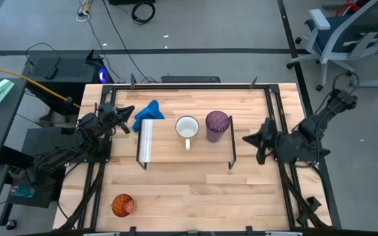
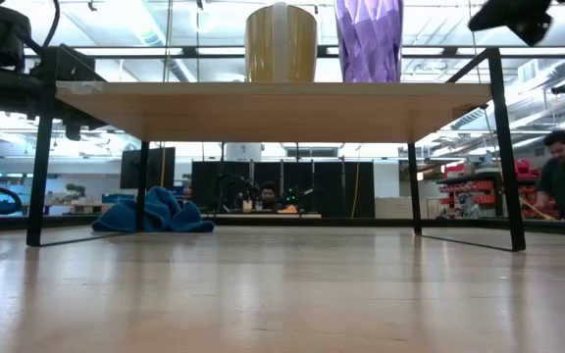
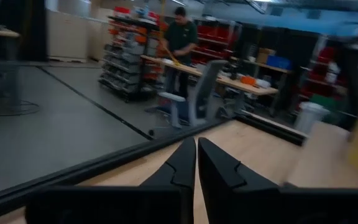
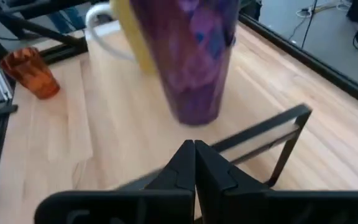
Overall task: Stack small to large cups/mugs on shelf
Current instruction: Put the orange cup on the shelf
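The white handled mug (image 1: 187,128) and the purple tumbler (image 1: 217,124) stand upright side by side on the light-wood shelf (image 1: 195,152), the tumbler to the mug's right. Both show in the low view, the mug (image 2: 281,41) and the tumbler (image 2: 369,39) on the shelf board (image 2: 263,103). The small orange cup (image 1: 123,205) stands on the tabletop near the front left. My left gripper (image 1: 128,117) is shut and empty, left of the shelf. My right gripper (image 1: 247,139) is shut and empty, just right of the shelf, pointing at the tumbler (image 4: 197,56).
A blue cloth (image 1: 148,111) lies on the table at the shelf's far left corner, next to its white end panel (image 1: 146,139). Black frame rails (image 1: 271,111) run along the table's sides. People stand at benches in the room beyond (image 3: 180,31).
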### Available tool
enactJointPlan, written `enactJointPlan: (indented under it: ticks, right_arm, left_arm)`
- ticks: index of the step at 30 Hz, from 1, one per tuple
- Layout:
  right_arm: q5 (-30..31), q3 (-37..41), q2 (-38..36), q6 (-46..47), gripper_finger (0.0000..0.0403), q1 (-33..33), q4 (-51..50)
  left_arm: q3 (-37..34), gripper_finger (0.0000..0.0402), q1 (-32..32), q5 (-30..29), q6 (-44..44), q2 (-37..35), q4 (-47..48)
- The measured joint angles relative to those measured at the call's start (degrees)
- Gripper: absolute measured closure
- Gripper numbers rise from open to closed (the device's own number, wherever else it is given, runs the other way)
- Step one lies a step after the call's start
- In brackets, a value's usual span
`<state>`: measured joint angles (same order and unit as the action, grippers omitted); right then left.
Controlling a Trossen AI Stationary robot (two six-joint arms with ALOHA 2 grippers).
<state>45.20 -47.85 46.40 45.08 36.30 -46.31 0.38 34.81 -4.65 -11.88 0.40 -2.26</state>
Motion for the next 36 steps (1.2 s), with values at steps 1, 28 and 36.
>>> enactJointPlan:
  ticks: [1,28,36]
  right_arm:
    - [1.2,0.9,0.3,1.5,0.0396,1.8,0.0]
    - [5.3,5.6,4.6,21.3,0.0395,21.2,-1.3]
    - [5.4,5.6,8.8,25.9,0.0394,21.7,-1.3]
  left_arm:
    - [0.2,0.0377,0.0,1.8,0.0,0.0,0.1]
    - [37.8,0.0391,0.4,47.8,-29.7,-0.1,14.0]
    - [42.9,0.0392,6.0,46.6,-26.8,-0.1,46.8]
